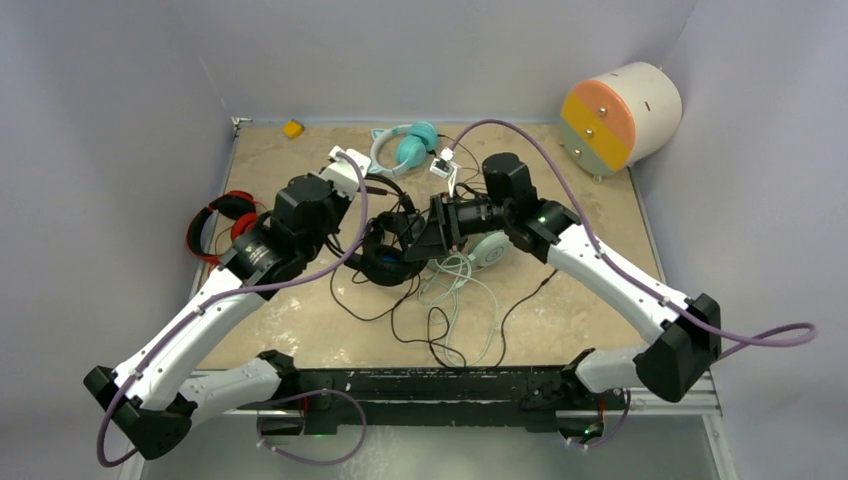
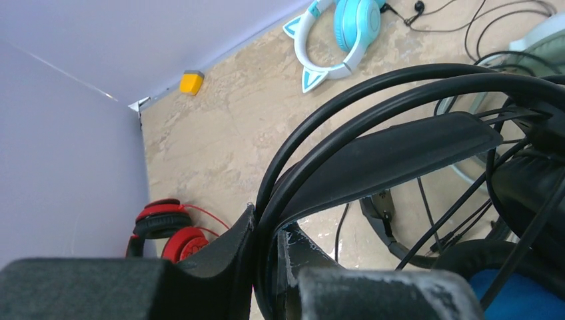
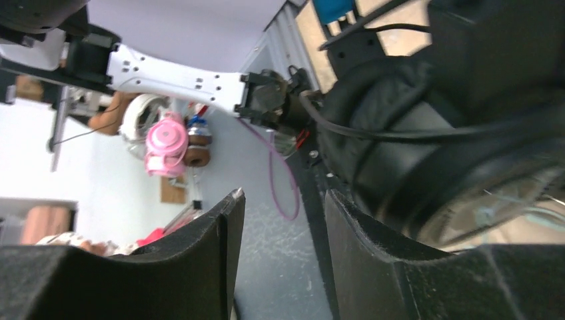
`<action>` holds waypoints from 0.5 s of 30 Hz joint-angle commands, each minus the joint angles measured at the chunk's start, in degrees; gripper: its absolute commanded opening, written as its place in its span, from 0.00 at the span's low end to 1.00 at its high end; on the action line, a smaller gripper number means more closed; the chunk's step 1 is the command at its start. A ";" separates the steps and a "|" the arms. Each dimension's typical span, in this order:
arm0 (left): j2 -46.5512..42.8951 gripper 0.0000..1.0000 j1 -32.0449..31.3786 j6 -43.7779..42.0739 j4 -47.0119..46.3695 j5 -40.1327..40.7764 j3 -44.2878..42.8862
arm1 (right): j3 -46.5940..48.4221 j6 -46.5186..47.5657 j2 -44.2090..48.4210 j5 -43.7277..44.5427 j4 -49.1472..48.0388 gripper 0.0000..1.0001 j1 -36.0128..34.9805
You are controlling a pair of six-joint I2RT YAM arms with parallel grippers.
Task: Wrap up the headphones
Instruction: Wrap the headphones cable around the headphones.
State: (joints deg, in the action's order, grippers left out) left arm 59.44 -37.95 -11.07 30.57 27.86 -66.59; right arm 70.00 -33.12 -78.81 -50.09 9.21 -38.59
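**Item: black headset with blue ear-cup lining** point(image 1: 385, 262). Lifted partly off the middle of the desk point(image 1: 300, 330). Its black cable point(image 1: 430, 335) trails in loose loops on the side toward the arm bases and is not yet wound.

**Holding:** the left claw point(image 2: 266, 230) is clamped on the thin twin headband wires. The right claw point(image 3: 283, 195) is just beside the headset's ear cup, fingers apart with nothing between them.

**Neighbours, placed from the black headset:**
- mint-green headset point(image 1: 480, 250), touching or nearly so on the right-arm side, its pale cable point(image 1: 455, 285) crossing the black loops
- teal cat-eared headset point(image 1: 405, 145), near, toward the far wall
- red headset point(image 1: 220, 225), well apart on the left-arm side
- cream drum with orange face point(image 1: 620, 115), well apart at the far right corner

**Hazards (judged):**
- The two cables lie over each other, so winding the black one may snag the pale one and drag the mint-green headset along.
- The headband wires are thin and smooth (a poor purchase), so a pull on the cable could twist them out of the left claw.
- The open right claw may close on the ear cup rather than the cable, or on both cables at once.
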 commanded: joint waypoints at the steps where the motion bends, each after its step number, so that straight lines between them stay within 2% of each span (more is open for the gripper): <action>1: -3.43 0.00 0.11 4.22 -6.07 -0.45 0.11 | 1.25 5.94 5.70 10.91 4.27 0.51 0.30; 4: -3.33 0.00 0.14 6.85 -2.59 -2.91 -2.01 | 1.44 9.84 7.49 21.14 8.47 0.50 0.50; 6: -3.48 0.00 0.14 12.79 -0.23 -2.31 -3.46 | 0.11 11.04 9.51 23.99 8.58 0.49 1.22; 11: -4.34 0.00 0.17 24.07 5.42 -1.94 -5.58 | -5.91 11.68 17.57 29.81 3.96 0.48 2.84; 15: 1.52 0.00 0.85 33.65 17.02 0.58 -14.45 | -9.76 12.88 24.08 33.97 -0.24 0.52 2.90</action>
State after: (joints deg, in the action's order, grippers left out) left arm 57.63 -37.89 7.92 41.15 26.37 -70.13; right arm 62.72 -22.92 -60.34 -22.87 14.70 -35.66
